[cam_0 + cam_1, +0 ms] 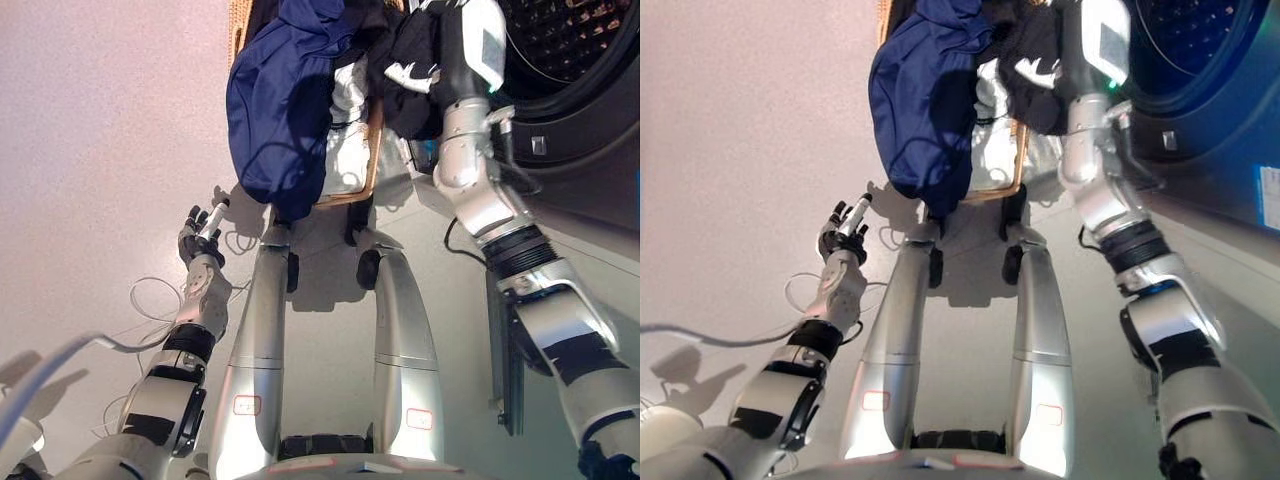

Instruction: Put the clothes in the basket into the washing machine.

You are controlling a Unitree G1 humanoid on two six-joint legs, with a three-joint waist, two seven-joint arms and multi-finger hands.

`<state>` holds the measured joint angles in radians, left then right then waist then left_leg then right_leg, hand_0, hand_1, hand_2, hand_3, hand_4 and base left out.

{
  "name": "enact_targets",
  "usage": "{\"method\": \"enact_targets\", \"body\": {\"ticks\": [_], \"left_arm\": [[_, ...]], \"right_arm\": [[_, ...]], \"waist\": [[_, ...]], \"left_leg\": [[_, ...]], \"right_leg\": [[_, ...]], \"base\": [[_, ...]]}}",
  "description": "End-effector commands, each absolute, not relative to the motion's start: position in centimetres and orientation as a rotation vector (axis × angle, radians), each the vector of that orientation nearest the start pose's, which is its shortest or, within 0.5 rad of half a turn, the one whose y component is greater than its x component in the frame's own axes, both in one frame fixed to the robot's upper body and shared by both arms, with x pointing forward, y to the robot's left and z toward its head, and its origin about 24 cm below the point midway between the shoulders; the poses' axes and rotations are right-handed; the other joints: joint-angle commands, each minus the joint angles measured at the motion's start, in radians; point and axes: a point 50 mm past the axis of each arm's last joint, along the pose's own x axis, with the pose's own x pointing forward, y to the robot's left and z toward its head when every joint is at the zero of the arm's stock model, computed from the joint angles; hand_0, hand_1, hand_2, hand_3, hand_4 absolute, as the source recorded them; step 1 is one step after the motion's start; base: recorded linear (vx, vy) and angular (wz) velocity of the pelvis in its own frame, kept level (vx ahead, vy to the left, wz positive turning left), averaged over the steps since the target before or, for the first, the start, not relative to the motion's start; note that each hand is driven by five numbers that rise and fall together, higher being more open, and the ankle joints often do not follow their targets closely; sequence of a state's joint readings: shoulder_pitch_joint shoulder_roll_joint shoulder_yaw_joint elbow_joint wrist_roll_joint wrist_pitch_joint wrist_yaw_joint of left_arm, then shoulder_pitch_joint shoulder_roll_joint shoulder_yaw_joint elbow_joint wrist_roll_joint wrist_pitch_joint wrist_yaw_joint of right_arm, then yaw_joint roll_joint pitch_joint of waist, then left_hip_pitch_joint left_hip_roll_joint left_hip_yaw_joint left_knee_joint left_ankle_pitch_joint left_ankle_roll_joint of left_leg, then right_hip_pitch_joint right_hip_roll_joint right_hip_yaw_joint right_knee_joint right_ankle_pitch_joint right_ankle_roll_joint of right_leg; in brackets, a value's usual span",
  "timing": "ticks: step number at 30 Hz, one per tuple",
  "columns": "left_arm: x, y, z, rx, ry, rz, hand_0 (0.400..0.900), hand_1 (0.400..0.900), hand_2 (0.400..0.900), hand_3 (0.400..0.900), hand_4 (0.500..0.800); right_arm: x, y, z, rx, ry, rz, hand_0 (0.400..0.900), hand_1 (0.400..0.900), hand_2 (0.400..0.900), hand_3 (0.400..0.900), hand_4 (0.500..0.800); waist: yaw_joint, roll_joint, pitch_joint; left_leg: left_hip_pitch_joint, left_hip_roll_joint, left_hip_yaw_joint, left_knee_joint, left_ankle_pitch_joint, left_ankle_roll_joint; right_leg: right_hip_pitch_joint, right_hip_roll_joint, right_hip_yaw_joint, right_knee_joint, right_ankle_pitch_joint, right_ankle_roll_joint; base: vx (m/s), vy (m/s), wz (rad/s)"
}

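Note:
A wicker basket point(375, 160) stands at the top centre, in front of me. A large dark blue garment point(285, 100) hangs over its near rim, with a white garment point(350, 95) to the right of it. My right hand point(425, 68) reaches over the basket's right side. Its white-tipped fingers are curled into a black garment point(410, 100) that is bunched between the basket and the washing machine point(570, 60). The machine's perforated drum point(1200, 30) shows open at the top right. My left hand point(203, 232) hangs low at the left, below the basket, fingers relaxed and holding nothing.
The basket rests on a pale floor. A dark flat panel point(505, 360) stands edge-on at the right by the machine's front. White cords point(150, 300) lie on the floor at the left.

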<state>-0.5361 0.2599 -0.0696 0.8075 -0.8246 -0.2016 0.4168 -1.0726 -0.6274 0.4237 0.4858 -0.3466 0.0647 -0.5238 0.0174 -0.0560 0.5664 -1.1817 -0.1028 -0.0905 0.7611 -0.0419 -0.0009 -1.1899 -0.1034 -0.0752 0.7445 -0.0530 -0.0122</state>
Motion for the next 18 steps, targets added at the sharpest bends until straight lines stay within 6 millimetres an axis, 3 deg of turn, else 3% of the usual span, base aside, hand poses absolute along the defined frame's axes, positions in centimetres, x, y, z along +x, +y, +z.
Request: {"method": "enact_targets", "body": {"ticks": [1, 6, 9, 12, 15, 18], "left_arm": [[30.5, 24.8, 0.3, -0.432, 0.194, 0.661, 0.9, 0.9, 0.9, 0.9, 0.8], [30.0, 25.0, -0.2, -0.415, 0.202, 0.655, 0.9, 0.9, 0.9, 0.9, 0.8], [30.0, 25.1, -0.3, -0.386, 0.2, 0.635, 0.9, 0.9, 0.9, 0.9, 0.8], [30.1, 25.1, 0.0, -0.361, 0.185, 0.61, 0.9, 0.9, 0.9, 0.9, 0.8], [30.0, 24.9, -0.1, -0.361, 0.186, 0.575, 0.9, 0.9, 0.9, 0.9, 0.8], [29.9, 24.5, -0.3, -0.393, 0.188, 0.565, 0.9, 0.9, 0.9, 0.9, 0.8]], "right_arm": [[34.9, -17.5, 36.8, -1.043, -1.066, -0.634, 0.4, 0.4, 0.4, 0.4, 0.5], [35.2, -19.8, 39.1, -1.188, -1.018, -0.783, 0.4, 0.4, 0.4, 0.4, 0.5], [36.1, -21.9, 39.5, -1.342, -0.91, -0.878, 0.4, 0.4, 0.4, 0.4, 0.5], [37.0, -24.3, 39.3, -1.615, -0.742, -0.952, 0.4, 0.4, 0.4, 0.4, 0.5], [37.7, -27.3, 37.9, -2.016, -0.459, -0.946, 0.4, 0.4, 0.4, 0.4, 0.5], [37.0, -30.7, 36.7, -2.149, -0.216, -0.996, 0.4, 0.4, 0.4, 0.4, 0.5]], "waist": [[0.021, -0.001, -0.048], [0.042, -0.007, -0.059], [0.056, -0.007, -0.066], [0.072, -0.005, -0.073], [0.087, -0.001, -0.076], [0.092, 0.009, -0.088]], "left_leg": [[0.07, -0.015, -0.003, -0.089, -0.064, -0.001], [0.066, -0.016, -0.005, -0.087, -0.065, -0.003], [0.054, -0.02, -0.006, -0.083, -0.064, -0.004], [0.038, -0.022, -0.006, -0.074, -0.064, -0.006], [0.022, -0.025, -0.005, -0.057, -0.068, -0.009], [-0.008, -0.028, -0.003, -0.045, -0.063, -0.011]], "right_leg": [[0.036, 0.001, 0.006, 0.004, -0.08, 0.081], [0.029, 0.0, 0.003, 0.008, -0.08, 0.081], [0.017, -0.002, 0.001, 0.015, -0.081, 0.084], [0.001, -0.005, 0.001, 0.024, -0.081, 0.085], [-0.013, -0.009, -0.001, 0.038, -0.086, 0.084], [-0.047, -0.018, 0.0, 0.057, -0.088, 0.082]], "base": [[0.0, 0.0, 0.0], [0.0, 0.0, 0.0], [0.01, -0.003, 0.04], [0.0, -0.01, 0.04], [0.0, -0.002, 0.02], [0.03, 0.017, 0.05]]}}
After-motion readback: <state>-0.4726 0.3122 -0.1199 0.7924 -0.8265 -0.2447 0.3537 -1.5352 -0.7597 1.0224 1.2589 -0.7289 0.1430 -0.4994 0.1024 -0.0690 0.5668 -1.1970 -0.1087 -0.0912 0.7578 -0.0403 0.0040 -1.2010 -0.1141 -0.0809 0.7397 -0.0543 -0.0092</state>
